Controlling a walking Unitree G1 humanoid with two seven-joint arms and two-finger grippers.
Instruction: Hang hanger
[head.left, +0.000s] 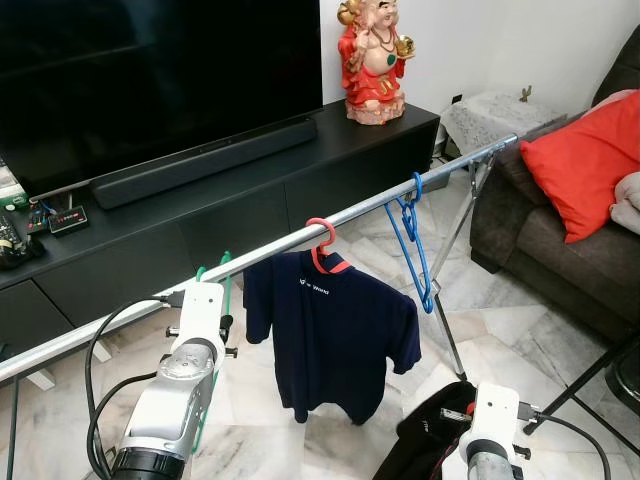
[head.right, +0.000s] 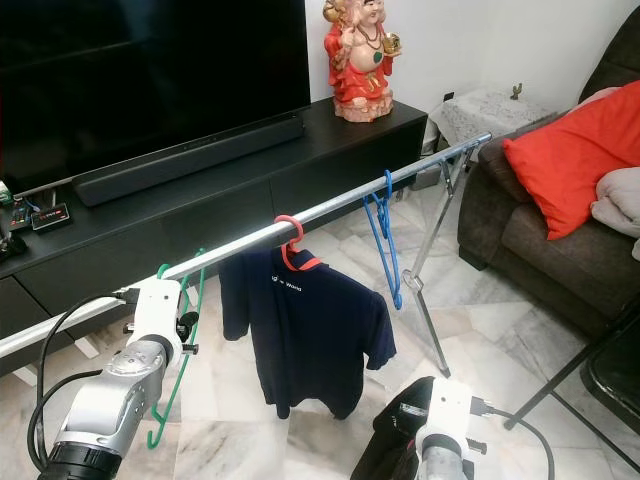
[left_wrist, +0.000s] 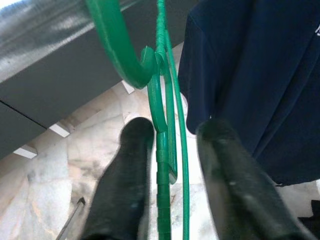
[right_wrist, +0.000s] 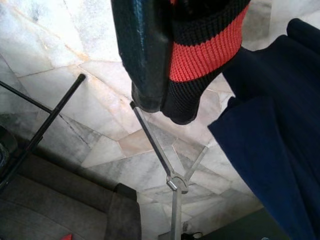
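Fingers of your left gripper stand apart in the left wrist view, one on each side of the green hanger and not pressing it. Its hook curls over the rail above, so the hanger looks to be carrying itself, and that is probably why the fingers can stand off. A navy shirt hangs just to the right.

From the left eye view, your left arm reaches up to the rail near its left end, where the hanger's hook shows just behind the wrist. Further right along the rail a red hanger carries the shirt, then a blue hanger hangs bare. Your right arm is low at the near right with a dark garment beside it. Behind stand a TV unit and a figurine; a sofa is far right.

From the right eye view, the green hanger drops beside the left arm, its lower end curling under, well left of the shirt.

In the right wrist view, one finger lies against a black cuff with a red stripe, so you are likely holding that garment out of the way. I judge the hanging nearly done; you would only need to draw the left fingers clear without catching the frame.
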